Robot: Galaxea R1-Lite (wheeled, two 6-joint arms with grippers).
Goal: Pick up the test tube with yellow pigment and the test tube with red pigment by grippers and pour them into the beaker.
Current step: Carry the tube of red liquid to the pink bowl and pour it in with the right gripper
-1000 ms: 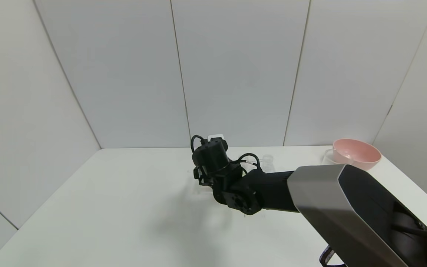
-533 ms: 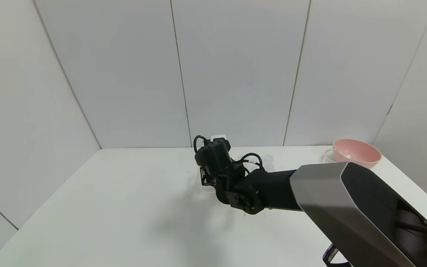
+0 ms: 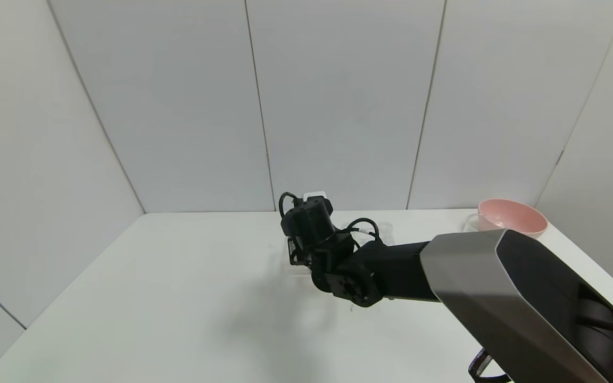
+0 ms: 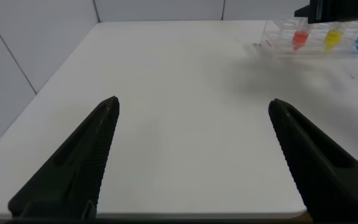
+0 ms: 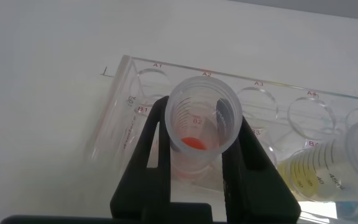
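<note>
Shifting slightly toward the pink bowl (image 3: 511, 218), the right tool (image 5: 194, 171) is pinching the red test tube (image 5: 197, 134) in the rack (image 5: 278, 102) and should be lifting straight up.

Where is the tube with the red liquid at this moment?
In the right wrist view, the red tube stands between the right gripper's fingers at the clear rack, beside the yellow tube.

Light: we see bright, even, overhead.
Shadow: soft, on table (image 3: 189, 298) below claw (image 3: 306, 250).
Focus: tube (image 5: 202, 121) rim blurred.
</note>
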